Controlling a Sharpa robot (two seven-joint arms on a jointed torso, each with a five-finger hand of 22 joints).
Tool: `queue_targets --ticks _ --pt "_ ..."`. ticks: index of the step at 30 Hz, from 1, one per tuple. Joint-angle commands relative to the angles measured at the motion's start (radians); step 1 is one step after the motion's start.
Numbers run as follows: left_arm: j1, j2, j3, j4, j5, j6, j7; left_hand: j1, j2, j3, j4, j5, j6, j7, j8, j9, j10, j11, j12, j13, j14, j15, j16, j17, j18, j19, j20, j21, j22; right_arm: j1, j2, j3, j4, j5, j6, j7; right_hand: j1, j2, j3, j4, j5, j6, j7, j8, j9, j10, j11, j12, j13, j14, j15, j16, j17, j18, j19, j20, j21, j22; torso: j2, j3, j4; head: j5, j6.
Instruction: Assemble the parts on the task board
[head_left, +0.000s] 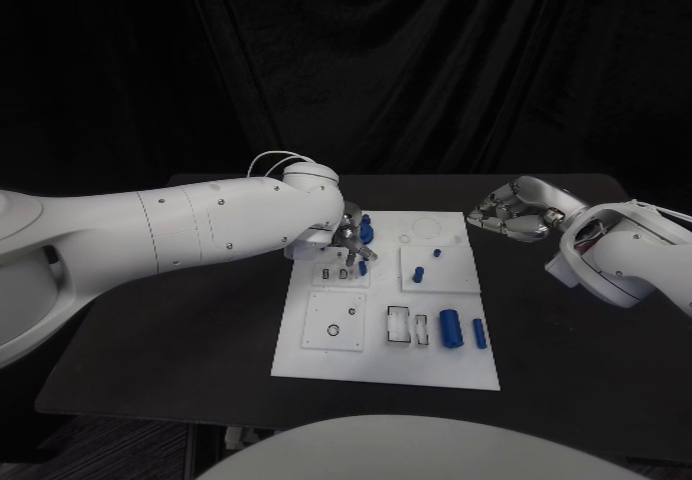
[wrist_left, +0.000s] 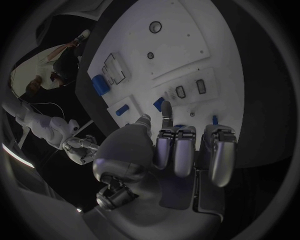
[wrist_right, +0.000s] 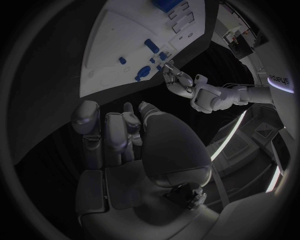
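The white task board (head_left: 387, 340) lies mid-frame with bare table around; the left hand (head_left: 346, 243) hovers at its upper-left corner, grip unclear, while the right hand (head_left: 512, 212) curls empty upper right.

The left hand (wrist_left: 169, 165) reaches over the white task board (wrist_left: 206, 45), its fingers (wrist_left: 165, 117) extended toward a small blue part (wrist_left: 159, 104) (contact unclear). More blue parts (wrist_left: 100, 84) lie nearby.
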Motion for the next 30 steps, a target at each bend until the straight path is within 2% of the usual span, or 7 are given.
queue_targets --ticks 1,5,10,13,20,26,30 --pt "-0.008 0.001 0.001 -0.002 -0.001 0.006 -0.009 0.004 -0.002 0.005 -0.001 0.006 0.0 -0.003 -0.011 0.005 0.104 -0.005 0.003 0.261 0.104 -0.01 0.003 0.263 -0.014 0.104 -0.007 0.003 0.263 -0.002 -0.002 0.001 0.003 -0.007 0.014 -0.026 0.004 -0.009 0.006 0.0 0.006 0.003 0.001 -0.003 -0.002 0.002 0.001 -0.001 -0.001 0.003 0.005 -0.001 0.0 0.009 0.006 0.003 -0.007 -0.001 -0.002 0.0022 0.0022 -0.004 0.0" --pt "-0.014 0.002 0.001 -0.005 -0.001 -0.005 -0.007 -0.003 -0.001 0.016 -0.004 0.014 -0.008 0.001 -0.047 0.007 0.104 -0.002 0.003 0.261 0.104 -0.009 0.003 0.263 -0.014 0.104 -0.007 0.003 0.263 -0.002 -0.003 0.001 0.004 -0.007 0.017 -0.03 0.005 -0.009 0.008 0.0 0.008 0.002 0.001 -0.004 -0.003 0.0 0.001 -0.004 -0.003 0.003 0.005 -0.004 -0.002 0.01 0.005 0.003 -0.012 -0.003 -0.003 0.0037 0.0024 -0.002 0.0" --pt "-0.02 0.004 0.001 -0.01 -0.001 -0.031 -0.002 -0.004 0.0 0.028 -0.009 0.025 -0.003 0.004 -0.077 0.005 0.104 0.001 0.003 0.261 0.104 -0.007 0.003 0.263 -0.013 0.102 -0.005 0.002 0.261 -0.002 -0.004 0.001 0.006 -0.007 0.022 -0.035 0.006 -0.01 0.008 0.0 0.009 0.001 0.002 -0.005 -0.003 -0.002 0.001 -0.007 -0.006 0.002 0.005 -0.007 -0.004 0.011 0.004 0.003 -0.017 -0.005 0.002 0.0017 0.003 0.001 0.0" --pt "-0.023 0.004 0.001 -0.012 -0.001 -0.042 0.0 -0.005 0.0 0.03 -0.009 0.027 -0.002 0.005 -0.081 0.005 0.104 0.001 0.003 0.261 0.104 -0.006 0.003 0.263 -0.013 0.102 -0.005 0.001 0.261 -0.002 -0.004 0.001 0.007 -0.007 0.026 -0.039 0.006 -0.01 0.009 0.001 0.009 0.0 0.002 -0.006 -0.004 -0.003 0.001 -0.007 -0.007 0.001 0.005 -0.009 -0.006 0.011 0.003 0.003 -0.019 -0.005 0.002 0.0012 0.0008 0.003 0.0" --pt "-0.026 0.009 0.001 -0.015 -0.001 -0.056 0.007 -0.011 0.0 0.043 -0.011 0.035 0.003 0.009 -0.112 0.005 0.104 0.005 0.003 0.261 0.104 -0.003 0.003 0.263 -0.01 0.094 -0.002 -0.004 0.251 -0.002 -0.003 0.001 0.006 -0.007 0.035 -0.046 0.006 -0.011 0.01 0.001 0.01 -0.003 0.003 -0.008 -0.005 -0.007 0.002 -0.011 -0.011 -0.001 0.006 -0.015 -0.01 0.012 0.0 0.003 -0.028 -0.009 0.003 0.0008 0.0033 0.004 0.0" --pt "-0.033 0.015 0.001 -0.026 -0.001 -0.063 0.013 -0.012 0.002 0.053 -0.013 0.042 0.007 0.01 -0.127 0.006 0.104 0.006 0.003 0.261 0.104 -0.002 0.003 0.263 -0.009 0.093 -0.001 -0.005 0.249 -0.002 0.0 0.001 0.003 -0.007 0.043 -0.047 0.006 -0.011 0.011 0.001 0.01 -0.004 0.003 -0.008 -0.006 -0.01 0.002 -0.015 -0.014 -0.002 0.006 -0.018 -0.012 0.013 -0.001 0.003 -0.032 -0.011 0.001 0.0017 0.0011 0.007 0.0" --pt "-0.039 0.018 0.001 -0.033 -0.001 -0.068 0.018 -0.013 0.002 0.059 -0.015 0.05 0.008 0.011 -0.137 0.007 0.104 0.007 0.003 0.261 0.104 -0.001 0.003 0.263 -0.009 0.093 0.0 -0.006 0.249 -0.003 0.002 0.001 0.001 -0.007 0.05 -0.049 0.007 -0.012 0.012 0.002 0.012 -0.002 0.004 -0.008 -0.007 -0.018 0.004 -0.024 -0.021 -0.006 0.007 -0.028 -0.018 0.015 -0.005 0.004 -0.046 -0.016 0.0 0.0018 0.0017 0.008 0.0"
